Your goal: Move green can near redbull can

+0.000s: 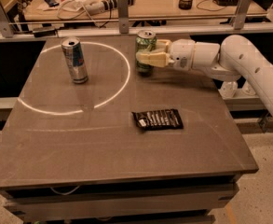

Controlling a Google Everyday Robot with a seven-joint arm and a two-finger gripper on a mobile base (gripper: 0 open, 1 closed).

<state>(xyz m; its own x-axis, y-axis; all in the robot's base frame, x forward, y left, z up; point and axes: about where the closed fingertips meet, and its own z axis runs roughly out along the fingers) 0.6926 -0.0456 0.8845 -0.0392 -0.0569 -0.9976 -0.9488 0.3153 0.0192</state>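
The green can [144, 45] stands upright at the far middle of the dark table [103, 143], with pale markings and a silver top. My gripper [145, 57] reaches in from the right on a white arm and is shut on the green can, its tan fingers [151, 58] wrapped around the can's middle. The redbull can [74, 60], slim, blue and silver, stands upright at the far left, inside a bright ring of light on the tabletop. The two cans are well apart.
A black snack packet [158, 119] lies flat near the table's middle right. A metal rail with posts [122, 11] runs along the far edge, with a cluttered desk behind. The arm's white links [248, 62] span the right side.
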